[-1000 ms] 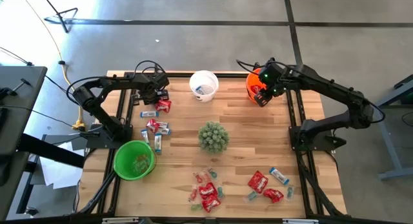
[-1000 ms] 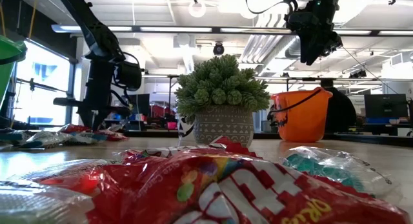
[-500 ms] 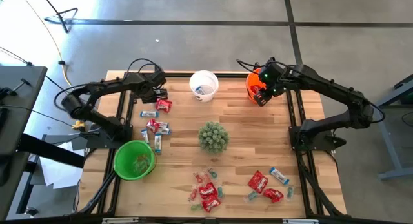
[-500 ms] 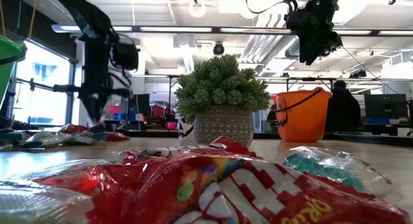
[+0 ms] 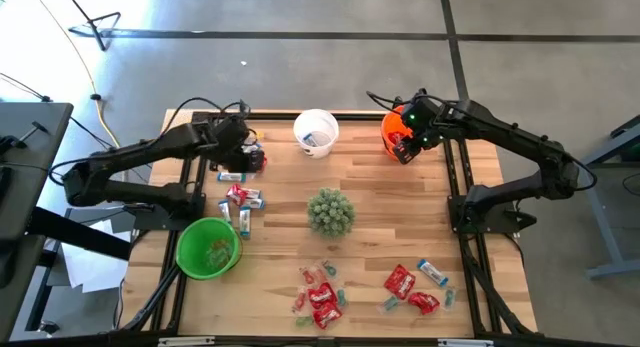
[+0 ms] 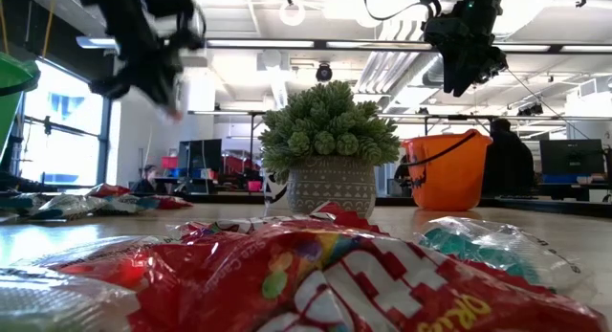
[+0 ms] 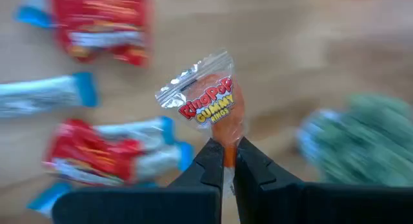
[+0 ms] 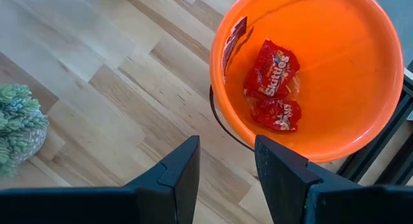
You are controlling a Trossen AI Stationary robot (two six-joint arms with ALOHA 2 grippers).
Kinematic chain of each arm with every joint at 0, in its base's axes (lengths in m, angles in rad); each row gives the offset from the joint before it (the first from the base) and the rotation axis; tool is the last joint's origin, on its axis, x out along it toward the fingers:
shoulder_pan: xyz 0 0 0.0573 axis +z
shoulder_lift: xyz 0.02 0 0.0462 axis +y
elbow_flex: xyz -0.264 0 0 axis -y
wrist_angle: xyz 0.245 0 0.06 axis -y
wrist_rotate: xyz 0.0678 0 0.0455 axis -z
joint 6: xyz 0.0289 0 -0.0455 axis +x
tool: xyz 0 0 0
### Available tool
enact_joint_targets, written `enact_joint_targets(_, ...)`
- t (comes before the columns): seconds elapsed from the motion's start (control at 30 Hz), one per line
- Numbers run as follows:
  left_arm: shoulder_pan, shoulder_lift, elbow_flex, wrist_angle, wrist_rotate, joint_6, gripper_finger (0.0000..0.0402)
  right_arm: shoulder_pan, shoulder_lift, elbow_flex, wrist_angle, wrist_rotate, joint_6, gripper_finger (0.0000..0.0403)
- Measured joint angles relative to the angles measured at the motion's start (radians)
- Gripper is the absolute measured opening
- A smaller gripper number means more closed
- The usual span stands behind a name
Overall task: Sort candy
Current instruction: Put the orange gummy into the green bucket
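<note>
My left gripper (image 7: 227, 150) hangs above the far-left candy (image 5: 240, 197), shut on an orange gummy packet (image 7: 210, 108). Red packets (image 7: 97, 24) and blue-and-white wrappers (image 7: 45, 98) lie on the table below it. My right gripper (image 8: 226, 159) stands open over the orange bucket (image 8: 361, 50), nothing between its fingers. Two red packets (image 8: 271, 72) lie in that bucket. More candy (image 5: 320, 297) lies near the front edge. My left gripper pinches the orange packet by its narrow end (image 7: 227, 137) between its two fingers, coming slanting from above. The packet sticks out beyond the fingertips, its clear crimped end (image 7: 193, 79) farthest from them, lifted clear of the table.
A white bucket (image 5: 316, 130) stands at the far middle, a green bucket (image 5: 208, 249) at the near left. A potted green spiky plant (image 5: 330, 212) stands at the table's middle. A second heap of candy (image 5: 410, 287) lies at the near right.
My left gripper has risen from the candy at the far left and has tipped and turned, while its arm has swung out toward the table's left edge. My right arm has kept still.
</note>
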Motion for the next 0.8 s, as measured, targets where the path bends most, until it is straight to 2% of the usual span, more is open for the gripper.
enact_joint_targets(0.13,-0.148,-0.046,0.103,0.043,-0.019,-0.061,0.0001,0.0,0.0,0.0,-0.001,0.0,-0.03,0.0144)
enact_joint_targets(0.23,-0.26,-0.048,0.185,0.065,-0.08,-0.097,0.0002,0.0,0.0,0.0,-0.011,0.0,-0.058,0.0144)
enact_joint_targets(0.37,-0.413,-0.024,0.26,0.056,-0.134,-0.237,0.0004,0.0,0.0,0.0,-0.052,0.0,-0.076,0.0144)
enact_joint_targets(0.67,-0.813,0.143,0.367,0.05,-0.126,-0.637,0.0005,0.001,0.0,0.0,-0.135,0.0,-0.095,0.0144)
enact_joint_targets(0.8,-0.949,0.214,0.413,-0.005,-0.114,-0.78,0.0005,0.001,0.0,0.0,-0.124,0.0,-0.121,0.0144)
